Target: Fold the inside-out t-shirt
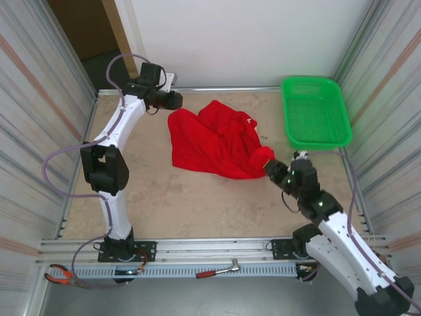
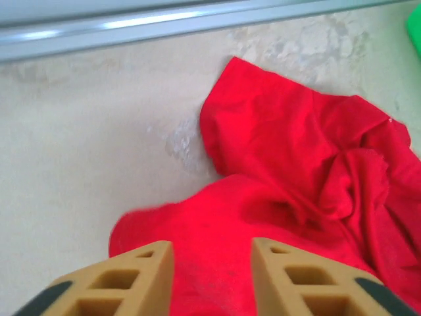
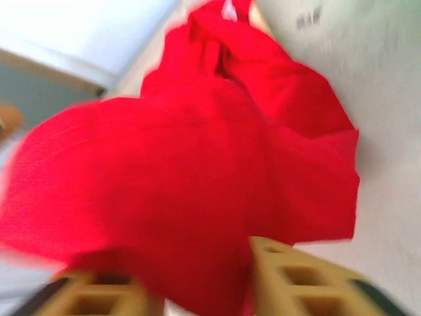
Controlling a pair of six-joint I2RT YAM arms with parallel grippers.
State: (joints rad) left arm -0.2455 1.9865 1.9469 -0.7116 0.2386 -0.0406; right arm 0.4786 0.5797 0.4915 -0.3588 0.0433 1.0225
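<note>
Red t-shirt [image 1: 210, 141] lies crumpled on desk [image 1: 197, 204], just left of green basket [image 1: 316, 112]. L pincer [image 1: 177, 101], well left of basket at shirt's far corner: part open, gripping nothing. R pincer [image 1: 268, 166], near-left of basket: part open w/ shirt cloth in gap.

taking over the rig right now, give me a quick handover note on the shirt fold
Left tool: open, jaws apart over the far-left edge of the t-shirt; it appears to hold nothing.
Right tool: at the shirt's near-right corner, red cloth bunched between its fingers. That view is blurred, so I cannot tell if it grips.
T-shirt: a crumpled heap on the far half of the table, beside the green basket, not in it.
Done: no fold visible.
Left: spread the shirt flat, then fold it.
</note>
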